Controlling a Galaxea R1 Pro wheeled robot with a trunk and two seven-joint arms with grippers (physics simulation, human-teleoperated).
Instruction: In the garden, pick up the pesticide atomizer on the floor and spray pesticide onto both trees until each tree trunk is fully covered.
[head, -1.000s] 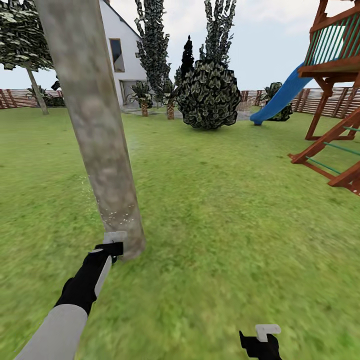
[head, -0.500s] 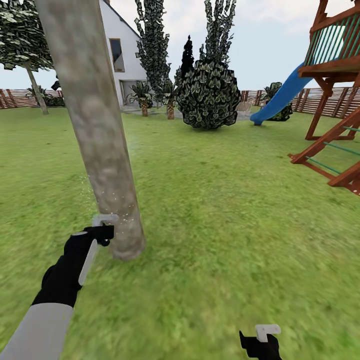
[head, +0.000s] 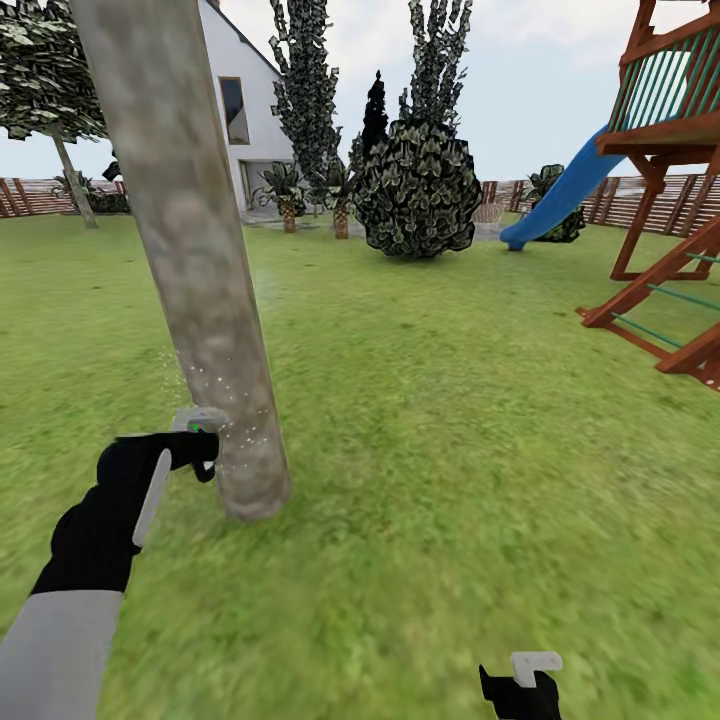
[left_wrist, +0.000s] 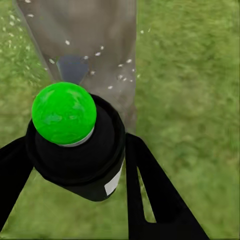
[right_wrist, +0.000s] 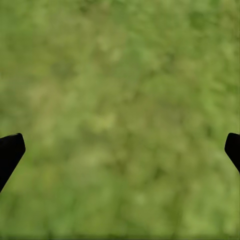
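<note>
A thick, mottled tan-grey tree trunk (head: 190, 250) leans up from the lawn just ahead on the left. My left gripper (head: 195, 448) is beside its lower part, shut on the pesticide atomizer (head: 197, 425). In the left wrist view the atomizer (left_wrist: 64, 112) is a black can with a round green cap, held between the black fingers (left_wrist: 142, 185) and pointing at the trunk (left_wrist: 95, 30). White pesticide specks (head: 228, 418) dot the bark and the air near the nozzle (left_wrist: 122, 70). A second tree (head: 40, 80) stands far off at the left by the fence. My right gripper (head: 520, 685) hangs open over grass (right_wrist: 120, 150).
A white house (head: 240, 110) and brown slat fence (head: 40, 195) close the far side. A round dark bush (head: 418, 190) and slim dark trees stand mid-lawn. A wooden play tower with a blue slide (head: 560, 195) occupies the right. Open grass lies ahead and to the right.
My left arm has moved up and to the left along the trunk with the atomizer. More white specks now show higher on the bark. The right arm has not moved.
</note>
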